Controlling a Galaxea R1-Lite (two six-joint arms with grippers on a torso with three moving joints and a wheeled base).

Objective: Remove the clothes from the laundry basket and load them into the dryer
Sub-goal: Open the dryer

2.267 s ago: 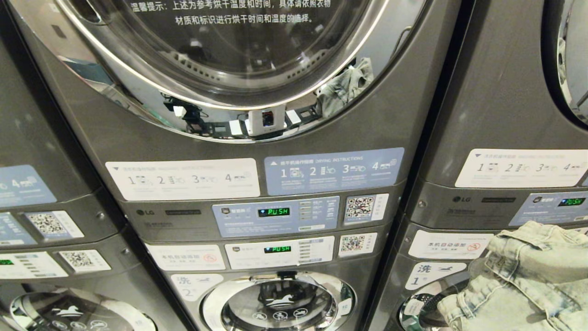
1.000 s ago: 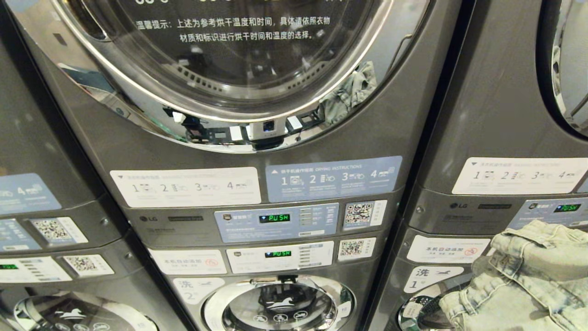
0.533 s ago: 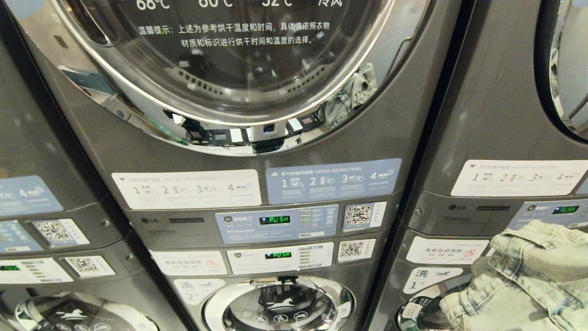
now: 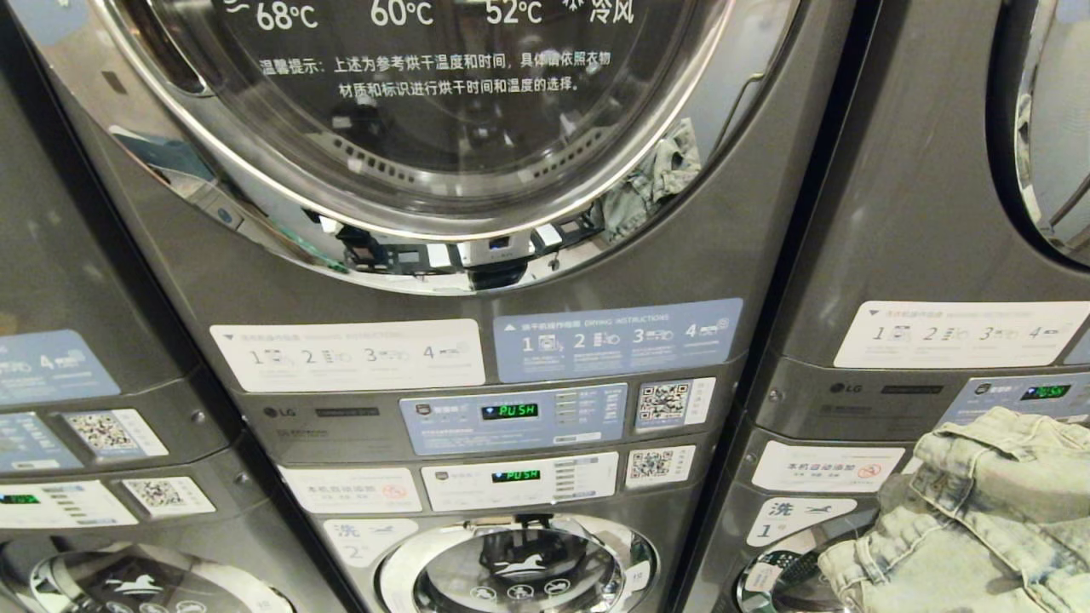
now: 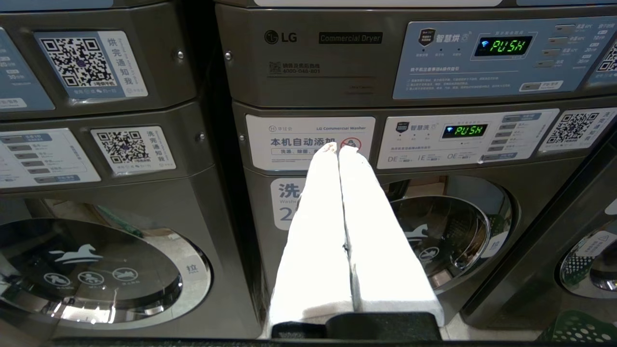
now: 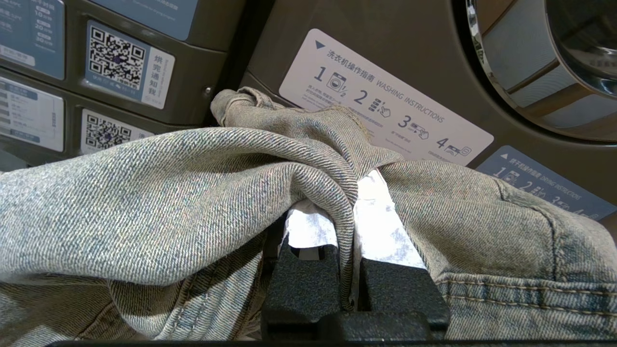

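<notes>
Denim (image 6: 193, 193) is pinched in a fold by the right hand (image 6: 349, 241), bunched in front of the machines at lower right of the head view (image 4: 979, 511). The dryer (image 4: 443, 128) door is shut, its drum dark behind the glass. The left hand (image 5: 337, 149) is closed on nothing, fingers together, facing the washer (image 5: 448, 231).

Our right gripper (image 6: 348, 241) was clamped on a fold of cloth; our left gripper (image 5: 337, 150) was pressed together, empty.
</notes>
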